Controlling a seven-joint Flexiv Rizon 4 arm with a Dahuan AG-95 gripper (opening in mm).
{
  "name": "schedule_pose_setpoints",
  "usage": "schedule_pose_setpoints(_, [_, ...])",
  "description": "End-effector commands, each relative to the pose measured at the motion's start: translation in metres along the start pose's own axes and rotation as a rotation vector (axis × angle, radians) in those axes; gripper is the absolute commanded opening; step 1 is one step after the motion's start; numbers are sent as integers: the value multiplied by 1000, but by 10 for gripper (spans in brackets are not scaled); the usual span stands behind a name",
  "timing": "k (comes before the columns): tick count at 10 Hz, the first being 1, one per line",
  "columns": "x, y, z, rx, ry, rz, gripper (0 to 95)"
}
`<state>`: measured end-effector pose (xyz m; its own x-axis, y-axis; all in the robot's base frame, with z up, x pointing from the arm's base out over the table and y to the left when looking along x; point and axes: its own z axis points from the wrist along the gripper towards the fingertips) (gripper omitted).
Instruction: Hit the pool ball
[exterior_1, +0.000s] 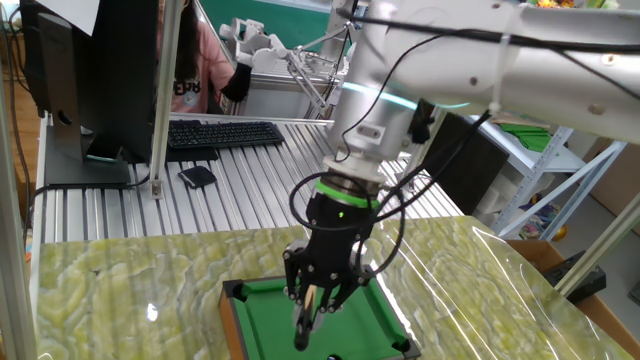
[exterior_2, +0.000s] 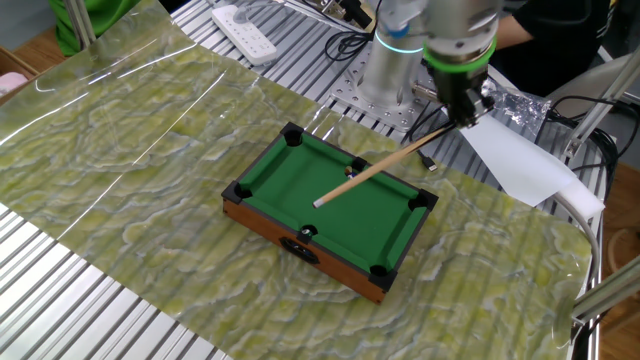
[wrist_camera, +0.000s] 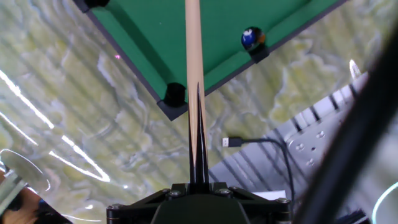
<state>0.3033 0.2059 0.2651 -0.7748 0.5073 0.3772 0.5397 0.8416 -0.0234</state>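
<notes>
A mini green pool table (exterior_2: 330, 266) sits on the marbled mat, also in the first fixed view (exterior_1: 234, 312). The pool ball (wrist_camera: 251, 38), small and dark, rests on the felt beside a side pocket on the far rail (exterior_2: 351, 172). My gripper (exterior_2: 466, 105) hovers over the table's far side, shut on the thick end of a long wooden cue stick (exterior_2: 390, 158). The cue slopes down across the felt, and its tip lies past the ball near the table's middle. In the hand view the cue (wrist_camera: 193, 56) runs straight out from my gripper (wrist_camera: 198, 106), with the ball off to its right.
A keyboard (exterior_1: 220, 133), a monitor (exterior_1: 90, 70) and a small black device (exterior_1: 197, 177) stand on the slatted bench behind the mat. A person in pink (exterior_1: 195, 70) sits beyond. A white sheet (exterior_2: 520, 160) and a USB cable (wrist_camera: 233, 142) lie near the arm's base.
</notes>
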Motion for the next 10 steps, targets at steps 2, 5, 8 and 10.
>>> schedule_pose_setpoints(2, [3,-4,-6,-6,-102,-93,0])
schedule_pose_setpoints(5, [0,-4,-5,16,-144,-124,0])
schedule_pose_setpoints(8, [-9,-2,1,20,-145,-177,0])
schedule_pose_setpoints(10, [-11,1,6,22,-150,-174,0])
